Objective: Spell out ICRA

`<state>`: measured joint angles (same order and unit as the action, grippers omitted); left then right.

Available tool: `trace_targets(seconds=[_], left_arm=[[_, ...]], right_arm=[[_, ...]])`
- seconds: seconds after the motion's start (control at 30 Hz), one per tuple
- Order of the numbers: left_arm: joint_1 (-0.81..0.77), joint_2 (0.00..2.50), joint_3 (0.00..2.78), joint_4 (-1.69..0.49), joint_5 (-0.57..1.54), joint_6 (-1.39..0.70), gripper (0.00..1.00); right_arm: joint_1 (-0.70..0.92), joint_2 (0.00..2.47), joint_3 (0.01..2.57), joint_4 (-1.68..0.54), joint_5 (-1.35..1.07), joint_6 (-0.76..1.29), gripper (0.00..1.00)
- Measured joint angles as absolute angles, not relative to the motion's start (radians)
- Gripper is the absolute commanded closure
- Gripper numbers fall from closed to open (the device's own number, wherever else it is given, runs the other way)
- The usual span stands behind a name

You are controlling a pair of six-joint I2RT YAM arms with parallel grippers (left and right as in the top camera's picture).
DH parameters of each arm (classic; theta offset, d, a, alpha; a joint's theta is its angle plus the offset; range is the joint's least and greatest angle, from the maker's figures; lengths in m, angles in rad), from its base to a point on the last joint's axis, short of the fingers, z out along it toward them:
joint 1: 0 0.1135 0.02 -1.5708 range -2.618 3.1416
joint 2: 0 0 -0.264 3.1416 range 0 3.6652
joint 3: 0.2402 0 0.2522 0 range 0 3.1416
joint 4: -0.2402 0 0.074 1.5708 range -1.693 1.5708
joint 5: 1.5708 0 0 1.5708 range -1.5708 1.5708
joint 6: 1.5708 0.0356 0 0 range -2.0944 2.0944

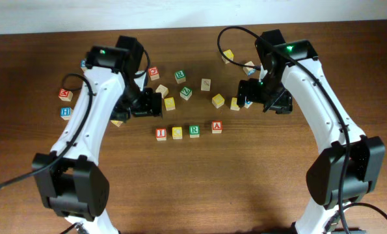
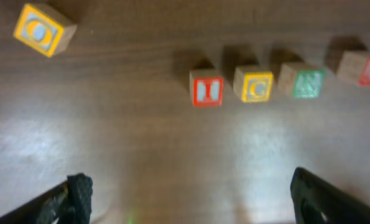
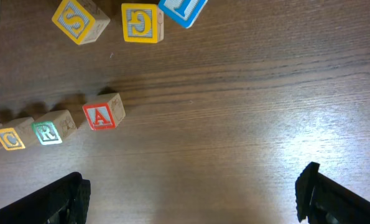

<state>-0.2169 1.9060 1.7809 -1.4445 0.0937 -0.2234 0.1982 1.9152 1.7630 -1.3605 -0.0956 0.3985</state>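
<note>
Spare blocks (image 1: 186,93) lie scattered behind the ICRA row (image 1: 194,130).

Robotics lab: two arms (image 1: 92,110) over table (image 1: 206,188)

Pale wooden letter blocks (image 1: 194,130) sit on a glossy, grained wood table (image 1: 258,169).

On your worktop (image 1: 245,188) the I block (image 1: 160,133), C block (image 1: 177,132), R block (image 1: 194,130) and A block (image 1: 216,127) sit in a row, left to right (the A slightly farther back). Behind the row you have loose blocks (image 1: 186,93) scattered between the left arm (image 1: 95,104) and right arm (image 1: 317,97); outlying blocks (image 1: 65,112) lie left of the left arm.
</note>
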Motion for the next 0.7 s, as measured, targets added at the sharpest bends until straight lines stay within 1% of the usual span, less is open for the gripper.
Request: trace_targets(seconds=[0.03,0.17,0.2,0.23,0.27,0.33,0.37,0.4,0.43,0.47,0.53,0.57,0.63,0.7], left_arm=[[-0.217,1.907,1.740,-1.406,0.092,-0.229,0.16],[-0.217,1.907,1.582,-1.237,0.085,-0.232,0.34],[-0.217,1.908,1.552,-1.217,0.083,-0.233,0.36],[-0.217,1.908,1.531,-1.210,0.081,-0.234,0.44],[-0.217,1.908,1.509,-1.195,0.080,-0.233,0.55],[-0.217,1.908,1.488,-1.180,0.070,-0.247,0.66],[-0.217,1.908,1.484,-1.180,0.051,-0.265,0.74],[-0.217,1.908,1.482,-1.180,0.029,-0.287,0.84],[-0.217,1.908,1.482,-1.179,0.017,-0.298,0.93],[-0.217,1.908,1.482,-1.174,0.006,-0.319,1.00],[-0.217,1.908,1.481,-1.161,-0.006,-0.329,1.00],[-0.217,1.908,1.481,-1.153,-0.009,-0.334,1.00],[-0.217,1.908,1.481,-1.142,-0.013,-0.339,1.00],[-0.217,1.908,1.481,-1.142,-0.013,-0.341,1.00]], right_arm=[[0.198,1.915,1.763,-1.360,-0.096,0.398,0.02],[0.198,1.915,1.763,-1.355,-0.096,0.341,0.02],[0.198,1.916,1.763,-1.354,-0.096,0.326,0.02],[0.198,1.916,1.763,-1.353,-0.096,0.312,0.02],[0.198,1.916,1.763,-1.354,-0.096,0.306,0.01],[0.198,1.916,1.763,-1.351,-0.096,0.302,0.13],[0.199,1.916,1.760,-1.338,-0.099,0.301,0.23],[0.202,1.916,1.747,-1.322,-0.102,0.294,0.30],[0.209,1.916,1.726,-1.306,-0.107,0.289,0.40],[0.221,1.917,1.695,-1.279,-0.112,0.289,0.50],[0.239,1.918,1.647,-1.238,-0.118,0.286,0.62],[0.245,1.918,1.628,-1.221,-0.119,0.287,0.64],[0.247,1.919,1.624,-1.199,-0.121,0.290,0.64],[0.247,1.919,1.624,-1.182,-0.122,0.310,0.88]])
